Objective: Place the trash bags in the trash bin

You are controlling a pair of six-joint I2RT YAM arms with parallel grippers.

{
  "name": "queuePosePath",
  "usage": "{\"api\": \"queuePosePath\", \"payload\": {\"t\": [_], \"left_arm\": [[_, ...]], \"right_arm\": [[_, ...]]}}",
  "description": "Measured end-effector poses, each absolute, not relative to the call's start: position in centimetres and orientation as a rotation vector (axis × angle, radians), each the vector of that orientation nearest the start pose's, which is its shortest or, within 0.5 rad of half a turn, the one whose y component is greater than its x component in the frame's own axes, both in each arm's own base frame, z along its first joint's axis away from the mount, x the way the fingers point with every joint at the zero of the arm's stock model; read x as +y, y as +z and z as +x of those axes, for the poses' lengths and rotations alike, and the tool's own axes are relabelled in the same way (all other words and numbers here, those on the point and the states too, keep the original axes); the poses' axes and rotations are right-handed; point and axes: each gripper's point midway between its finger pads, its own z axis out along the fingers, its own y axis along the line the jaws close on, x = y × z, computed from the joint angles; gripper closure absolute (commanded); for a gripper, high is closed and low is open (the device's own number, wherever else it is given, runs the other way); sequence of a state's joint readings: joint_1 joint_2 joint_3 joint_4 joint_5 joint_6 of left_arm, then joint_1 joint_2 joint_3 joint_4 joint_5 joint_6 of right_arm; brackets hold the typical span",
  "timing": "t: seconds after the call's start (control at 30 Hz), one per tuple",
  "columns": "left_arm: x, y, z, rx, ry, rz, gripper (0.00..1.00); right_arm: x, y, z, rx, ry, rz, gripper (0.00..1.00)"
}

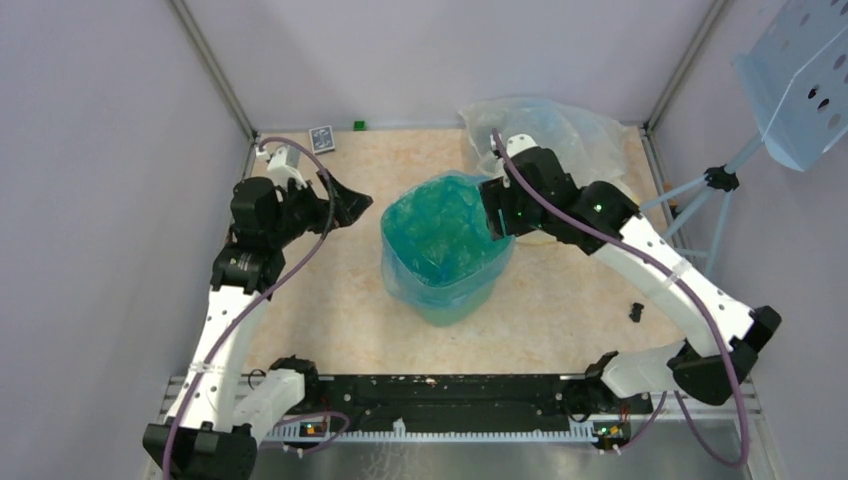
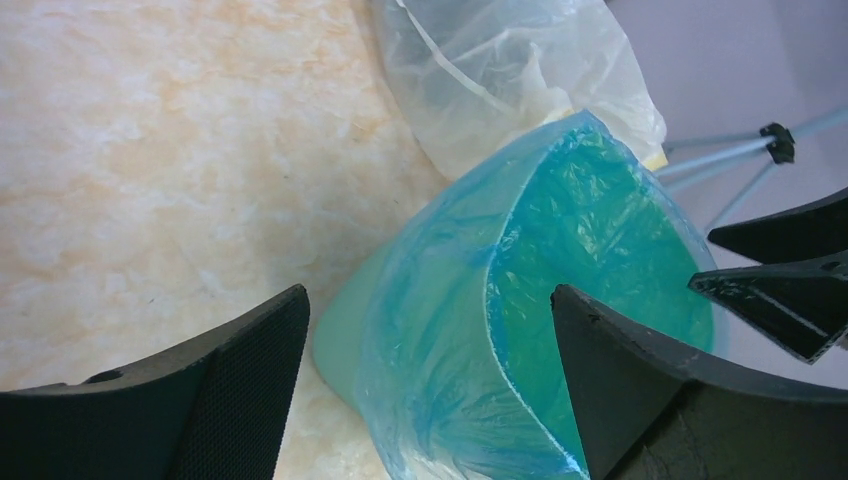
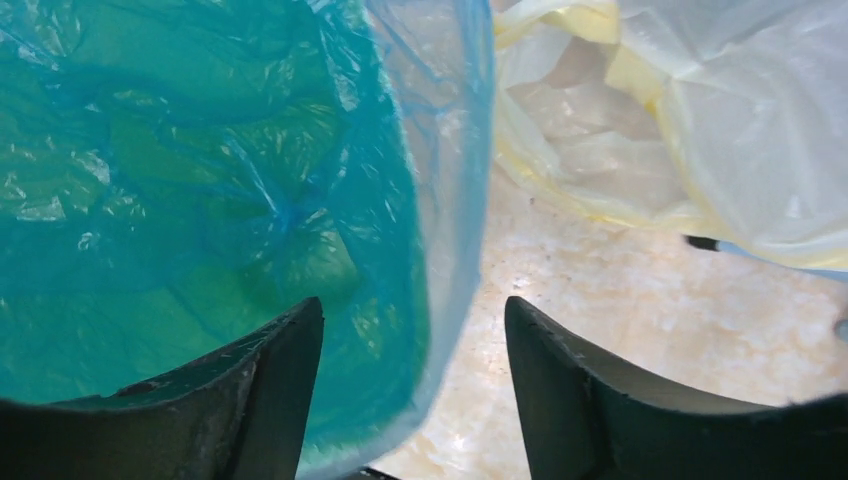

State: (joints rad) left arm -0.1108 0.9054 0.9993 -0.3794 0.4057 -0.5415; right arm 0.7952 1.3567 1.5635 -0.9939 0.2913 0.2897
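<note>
Right hand (image 3: 412, 310): released, fingers parted, straddling the right-side rim of the mint-green plastic trash bin (image 2: 338, 345). One finger hangs over the inside and one over the outside, and the wall of the thin, crinkly, translucent blue plastic trash bag (image 1: 440, 235) lies between them, unpinched.

Left hand (image 2: 430, 295): released, jaws wide, holding nothing, standing apart from the bin on its left and aimed towards it.

Bag: opened inside the bin as a liner, with its mouth turned out over the rim and hanging down the outer wall.

Bin: upright near the middle of the marbled beige table (image 1: 300, 310).

Large clear yellowish plastic bag (image 1: 565, 125): crumpled at the far right corner, just behind the bin.

Step, as judged: the bag is largely in, and its edge is being seated at the right rim. The next move calls for a close on the film alone, then a gentle tuck or draw. The thin plastic may tear, or the light bin may drag.

Not determinable: the rim under the film, how deep the bag reaches, and the right fingertips from above, where the wrist masks them.
</note>
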Motion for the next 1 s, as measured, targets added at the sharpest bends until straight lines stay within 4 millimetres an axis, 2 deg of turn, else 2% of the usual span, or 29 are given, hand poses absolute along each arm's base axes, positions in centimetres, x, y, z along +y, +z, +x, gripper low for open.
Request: {"api": "queuePosePath", "payload": {"t": [0.07, 0.17, 0.2, 0.3, 0.33, 0.47, 0.57, 0.7, 0.87, 1.0], "left_arm": [[-13.0, 30.5, 29.3, 1.926, -0.866, -0.08, 0.06], [-13.7, 29.9, 29.4, 1.954, -0.905, -0.05, 0.06], [-13.9, 29.8, 29.4, 1.962, -0.92, -0.041, 0.06], [-14.4, 29.5, 29.2, 1.975, -0.956, -0.018, 0.06], [-14.5, 29.6, 29.2, 1.973, -0.964, -0.011, 0.06], [-14.8, 29.6, 29.2, 1.972, -0.985, 0.006, 0.04], [-14.7, 29.6, 29.2, 1.973, -0.981, -0.004, 0.02], [-14.2, 29.4, 29.7, 1.979, -0.948, -0.061, 0.01], [-13.2, 28.8, 29.8, 1.998, -0.889, -0.122, 0.01], [-12.6, 28.4, 29.4, 2.003, -0.849, -0.156, 0.01]], "right_arm": [[20.3, 28.9, 25.9, 2.246, 0.193, -0.442, 0.33], [19.5, 30.4, 25.9, 2.198, 0.174, -0.46, 0.51], [19.5, 31.1, 25.9, 2.182, 0.177, -0.475, 0.59], [20.7, 32.9, 25.7, 2.135, 0.244, -0.557, 0.96], [21.4, 33.4, 25.6, 2.12, 0.277, -0.597, 1.0], [25.0, 33.9, 25.0, 2.057, 0.367, -0.793, 1.0], [28.3, 31.8, 23.8, 2.032, 0.405, -1.011, 1.0], [31.2, 27.0, 23.6, 2.076, 0.399, -1.235, 1.0], [32.1, 21.2, 23.3, 2.202, 0.38, -1.402, 1.0], [31.5, 18.3, 21.9, 2.267, 0.415, -1.475, 1.0]]}}
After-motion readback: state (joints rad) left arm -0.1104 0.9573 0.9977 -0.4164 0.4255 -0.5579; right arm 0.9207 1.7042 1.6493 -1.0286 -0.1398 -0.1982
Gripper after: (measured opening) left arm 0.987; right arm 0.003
